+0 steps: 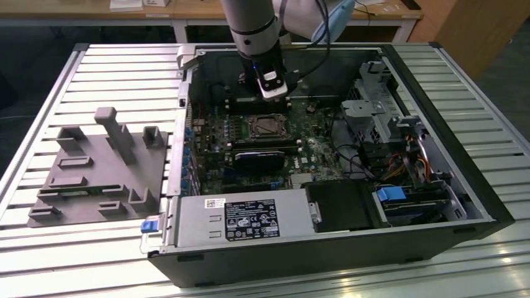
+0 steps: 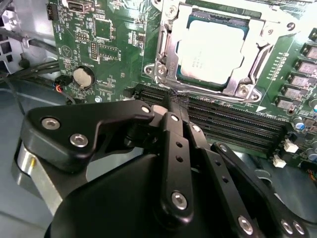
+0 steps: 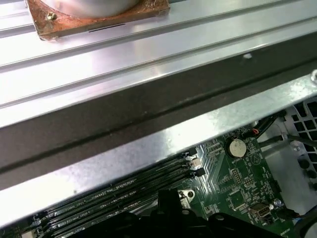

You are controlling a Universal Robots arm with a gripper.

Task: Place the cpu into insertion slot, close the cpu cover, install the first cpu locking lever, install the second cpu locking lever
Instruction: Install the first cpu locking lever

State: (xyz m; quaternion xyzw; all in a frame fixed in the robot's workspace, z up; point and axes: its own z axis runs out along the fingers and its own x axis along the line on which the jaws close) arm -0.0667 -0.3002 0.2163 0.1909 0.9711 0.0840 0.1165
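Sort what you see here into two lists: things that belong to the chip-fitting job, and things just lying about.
Job: chip, seated in the socket; cover around it; gripper, close by.
Lying about: power supply box; grey rack; coin battery; memory slots; cables.

No text could be read at this inspection. The power supply box (image 1: 195, 222) bears a dark printed label (image 1: 252, 221) and, at 11 o'clock from it, a white sticker (image 1: 215, 202), neither legible. Faint marks on the cpu (image 2: 212, 49) and white lettering on the green circuit board (image 2: 114, 59) cannot be made out.
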